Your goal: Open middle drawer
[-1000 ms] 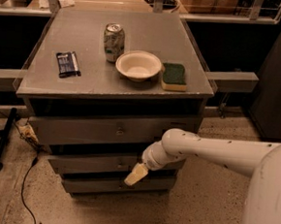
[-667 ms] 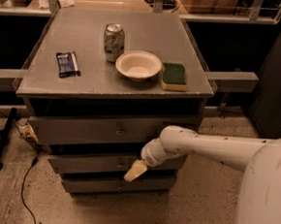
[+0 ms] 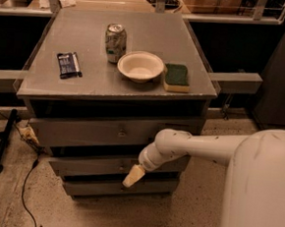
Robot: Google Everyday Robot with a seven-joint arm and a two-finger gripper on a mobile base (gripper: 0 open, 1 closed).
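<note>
The middle drawer point(image 3: 91, 166) is a long, low grey front in a grey cabinet, between a taller top drawer point(image 3: 82, 132) and a smaller bottom drawer point(image 3: 102, 187). My gripper point(image 3: 133, 176), with a pale yellow tip, hangs at the end of my white arm point(image 3: 194, 146). It is right in front of the middle drawer's centre, at its lower edge. The arm's end is just right of the drawer's knob. I cannot tell whether the gripper touches the front.
The cabinet top point(image 3: 90, 27) holds a soda can point(image 3: 115, 42), a white bowl point(image 3: 140, 66), a green sponge point(image 3: 177, 77) and a black packet point(image 3: 68, 64). A cable point(image 3: 26, 185) and a black bar point(image 3: 4, 141) lie on the floor to the left. My white body fills the lower right.
My arm has shifted slightly left and closer to the cabinet. The gripper stays in front of the middle drawer. The drawers look unmoved.
</note>
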